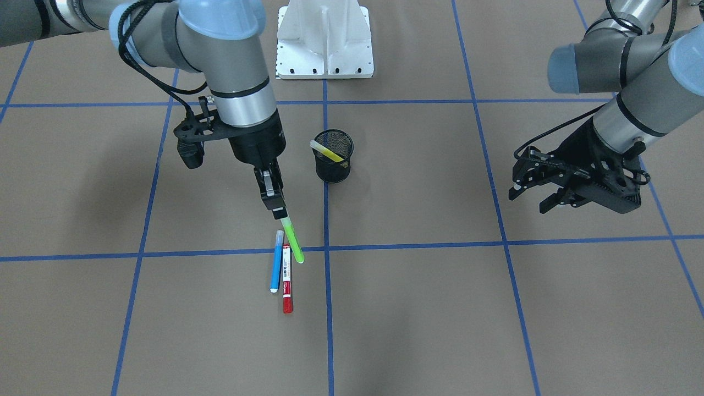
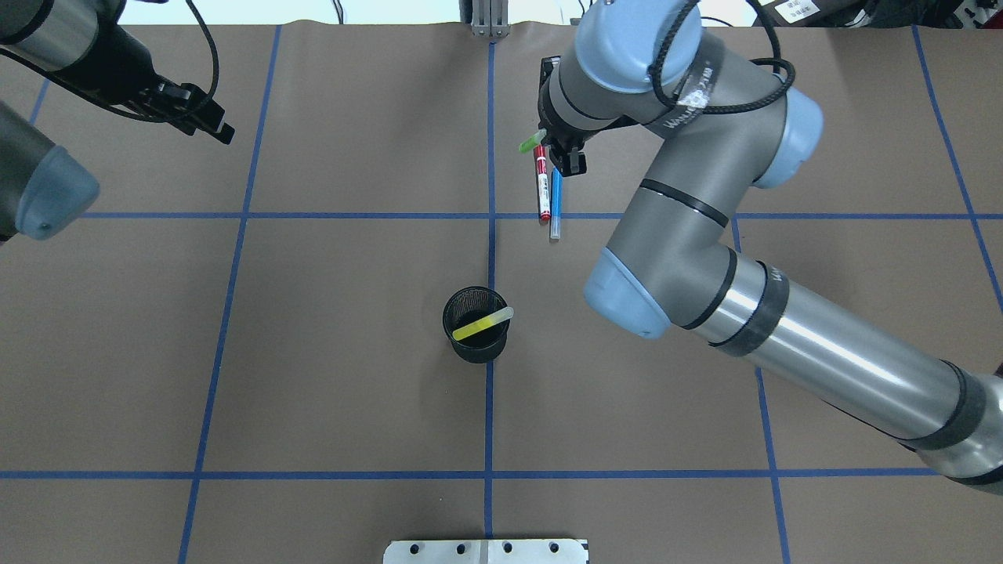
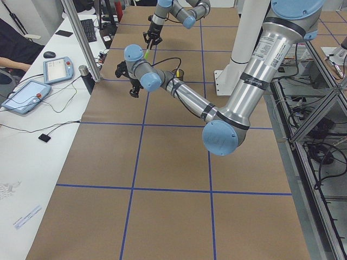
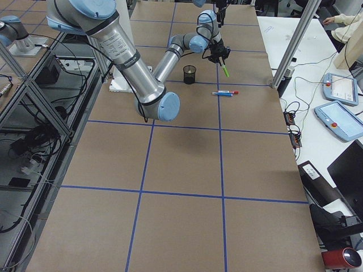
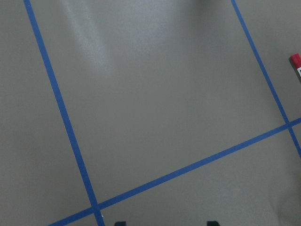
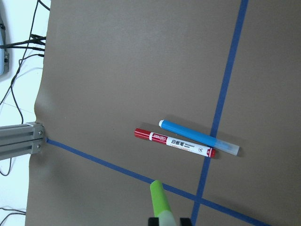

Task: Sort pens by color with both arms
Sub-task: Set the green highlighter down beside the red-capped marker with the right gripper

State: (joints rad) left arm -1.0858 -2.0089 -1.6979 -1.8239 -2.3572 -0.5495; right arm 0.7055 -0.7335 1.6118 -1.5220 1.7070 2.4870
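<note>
Right gripper (image 1: 280,213): jaws clamped on the pale cap end of the green pen (image 1: 293,242). Pen hangs tilted, green end lowest, just beside the red pen's tip; whether it touches the table (image 1: 440,308) cannot be told.
Blue pen (image 1: 276,261) and red pen (image 1: 287,279): flat on the table, side by side, far from the robot, right of the centre line.
Yellow pen (image 1: 326,151): leaning inside the black mesh cup (image 1: 334,165), mid-table.
Left gripper (image 1: 532,199): jaws apart, empty, far left, well apart from the pens.

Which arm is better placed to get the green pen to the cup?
Right. The right gripper holds the green pen near the cup; the left gripper hangs open and empty, far off.
</note>
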